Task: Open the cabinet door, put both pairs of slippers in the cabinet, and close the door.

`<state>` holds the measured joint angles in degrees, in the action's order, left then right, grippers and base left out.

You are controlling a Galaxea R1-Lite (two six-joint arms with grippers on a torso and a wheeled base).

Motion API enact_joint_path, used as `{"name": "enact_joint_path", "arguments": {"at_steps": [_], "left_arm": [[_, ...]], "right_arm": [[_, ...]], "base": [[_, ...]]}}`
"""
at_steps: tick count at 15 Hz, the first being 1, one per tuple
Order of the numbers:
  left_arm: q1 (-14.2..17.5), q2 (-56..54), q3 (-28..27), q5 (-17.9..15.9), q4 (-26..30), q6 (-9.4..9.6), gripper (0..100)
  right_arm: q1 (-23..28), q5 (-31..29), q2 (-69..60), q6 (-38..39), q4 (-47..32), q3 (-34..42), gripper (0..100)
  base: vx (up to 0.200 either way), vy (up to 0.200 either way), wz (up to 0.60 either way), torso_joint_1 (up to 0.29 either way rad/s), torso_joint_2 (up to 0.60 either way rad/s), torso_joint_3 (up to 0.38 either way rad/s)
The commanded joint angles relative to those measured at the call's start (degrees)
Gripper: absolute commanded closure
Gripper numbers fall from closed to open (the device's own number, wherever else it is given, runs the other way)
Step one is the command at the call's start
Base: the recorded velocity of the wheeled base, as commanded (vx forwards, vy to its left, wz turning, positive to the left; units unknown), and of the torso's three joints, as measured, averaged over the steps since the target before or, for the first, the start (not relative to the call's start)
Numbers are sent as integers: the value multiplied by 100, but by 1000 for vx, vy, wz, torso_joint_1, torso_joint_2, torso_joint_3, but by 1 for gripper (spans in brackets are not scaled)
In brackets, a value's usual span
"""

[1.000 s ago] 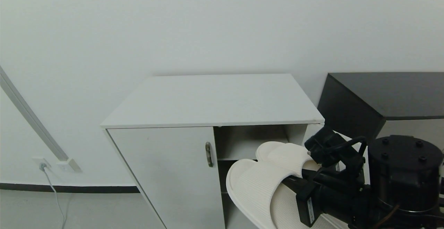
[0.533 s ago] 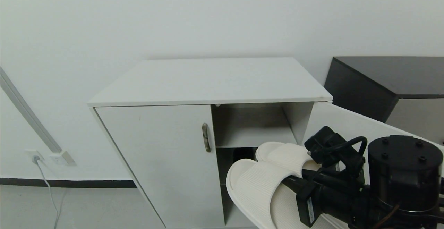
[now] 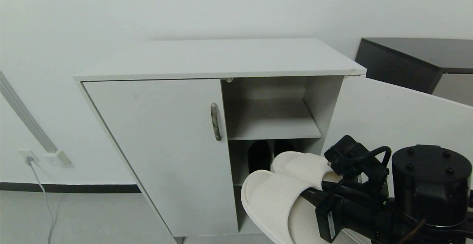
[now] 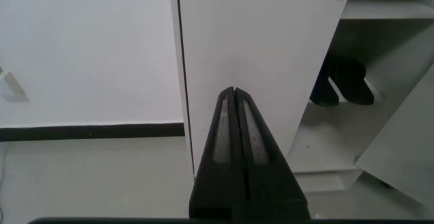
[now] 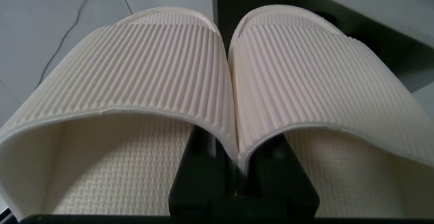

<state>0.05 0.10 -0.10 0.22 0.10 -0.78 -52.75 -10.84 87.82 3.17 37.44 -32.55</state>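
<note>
The white cabinet [image 3: 221,57] stands against the wall with its right door [image 3: 391,107] swung open and its left door [image 3: 159,144] closed. A pair of black slippers [image 3: 258,155] sits in the lower compartment, toes inward; this black pair [image 4: 346,81] is also in the left wrist view. My right gripper [image 3: 325,192] is shut on a pair of white ribbed slippers [image 3: 277,196], held side by side in front of the open compartment. The white pair [image 5: 224,81] covers the gripper's fingers. My left gripper [image 4: 234,91] is shut on nothing and points at the closed left door [image 4: 258,41].
A shelf [image 3: 273,125] splits the open side of the cabinet, and its upper level is bare. A black piece of furniture [image 3: 414,55] stands right of the cabinet. A wall socket with a cable [image 3: 27,159] is low on the left wall.
The whole head view has shifted, so the camera has moved; the cabinet looks larger and sits higher. The lower compartment with the black slippers has come into sight. The right arm keeps its place.
</note>
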Motion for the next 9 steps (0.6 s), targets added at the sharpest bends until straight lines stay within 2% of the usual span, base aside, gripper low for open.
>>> {"name": "enact_joint_path", "arguments": {"at_steps": [1, 7, 9], "left_arm": [[4, -1, 1, 4, -1, -1, 100], [4, -1, 1, 4, -1, -1, 100], [4, -1, 1, 4, -1, -1, 100]], "right_arm": [[-7, 3, -2, -1, 0, 21, 100], [-7, 3, 7, -1, 0, 21, 100], [-7, -6, 7, -1, 0, 21, 100]], "base": [[0, 0, 0, -105, 447, 359], [0, 0, 0, -43, 427, 378], [0, 0, 0, 0, 171, 176]]}}
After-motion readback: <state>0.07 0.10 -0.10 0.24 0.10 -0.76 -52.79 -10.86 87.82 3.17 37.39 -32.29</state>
